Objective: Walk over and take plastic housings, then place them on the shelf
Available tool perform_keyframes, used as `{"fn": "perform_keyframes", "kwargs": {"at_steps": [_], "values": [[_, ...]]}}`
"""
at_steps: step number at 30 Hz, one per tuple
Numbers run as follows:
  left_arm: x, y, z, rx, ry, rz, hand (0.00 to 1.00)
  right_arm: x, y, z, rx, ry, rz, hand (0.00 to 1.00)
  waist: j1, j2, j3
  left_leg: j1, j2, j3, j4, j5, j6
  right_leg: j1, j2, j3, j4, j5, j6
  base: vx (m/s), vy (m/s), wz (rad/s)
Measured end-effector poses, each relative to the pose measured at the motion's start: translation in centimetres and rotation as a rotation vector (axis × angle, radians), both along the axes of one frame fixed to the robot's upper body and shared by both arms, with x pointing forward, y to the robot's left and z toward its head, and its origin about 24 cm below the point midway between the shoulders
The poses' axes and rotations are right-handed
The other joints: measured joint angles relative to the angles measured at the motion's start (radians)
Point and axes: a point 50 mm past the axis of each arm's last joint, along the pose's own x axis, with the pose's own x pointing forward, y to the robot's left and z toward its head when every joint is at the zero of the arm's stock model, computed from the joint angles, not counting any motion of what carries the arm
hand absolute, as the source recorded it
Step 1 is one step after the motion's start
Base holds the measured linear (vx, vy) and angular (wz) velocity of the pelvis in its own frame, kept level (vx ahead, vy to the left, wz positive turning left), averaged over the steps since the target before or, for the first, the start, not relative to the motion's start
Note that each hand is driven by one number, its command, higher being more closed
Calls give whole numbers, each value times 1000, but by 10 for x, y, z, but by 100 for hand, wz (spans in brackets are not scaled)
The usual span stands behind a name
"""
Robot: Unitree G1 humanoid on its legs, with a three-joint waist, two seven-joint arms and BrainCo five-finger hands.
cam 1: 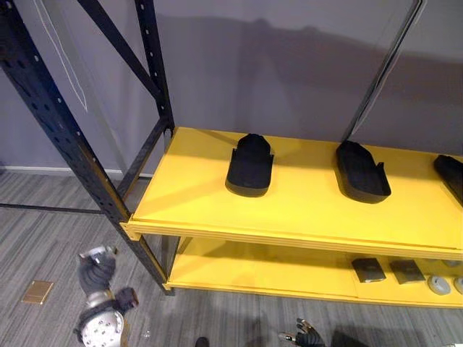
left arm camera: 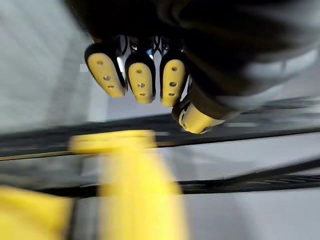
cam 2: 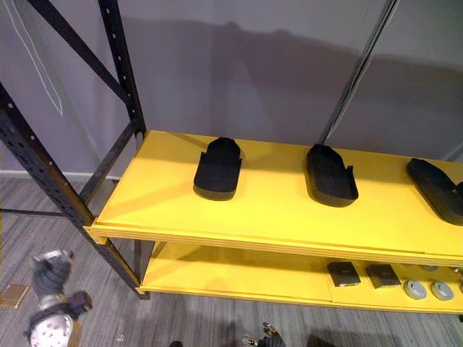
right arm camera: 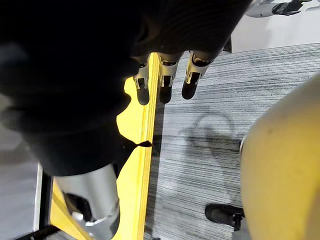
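Yellow shelf holds 3 plastic housings; left hand clenched empty, right hand relaxed empty; left hand may strike the nearby black upright.

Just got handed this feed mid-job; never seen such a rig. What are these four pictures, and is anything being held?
This is a humanoid robot before a yellow shelf. The two wide pictures come from its head camera, looking down; the two close ones from cameras on its wrists. On the upper board lie three black plastic housings: the left housing, the middle housing and the right housing. The lower board holds dark blocks and grey discs. The right robot hand hangs open and empty. The left robot hand is low by the rack's post; no housing shows in it.
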Motion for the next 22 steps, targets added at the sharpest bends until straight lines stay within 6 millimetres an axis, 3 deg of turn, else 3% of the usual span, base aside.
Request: {"fn": "perform_keyframes", "kwargs": {"at_steps": [3,6,10,16,22], "values": [[-29,-5,-53,-85,264,19,0,0,1,1,-6,-4,10,0,-2,1,-5,13,-22,1,-1,-6,9,3,-22,-12,25,-27,16,-7,55,7],[-56,-15,-86,-161,436,53,0,0,2,1,-7,-4,3,0,-2,2,-6,14,-38,5,-3,-13,19,3,-39,-14,27,-35,20,10,68,3],[-73,-26,-103,-216,538,62,0,-1,-2,0,-12,1,-45,0,-1,4,-8,15,-56,8,-6,-19,28,3,-54,-13,26,-41,29,37,52,0],[-85,-37,-119,-268,635,52,0,-5,-10,-2,-26,22,-109,0,-3,12,-13,62,-68,29,-43,-19,29,32,-67,12,13,-37,23,58,26,-13],[-79,-41,-123,-276,658,14,0,-9,-17,-3,-34,33,-170,0,-3,19,-12,89,-68,41,-79,-13,33,35,-66,15,11,-37,23,28,-2,-6]]}}
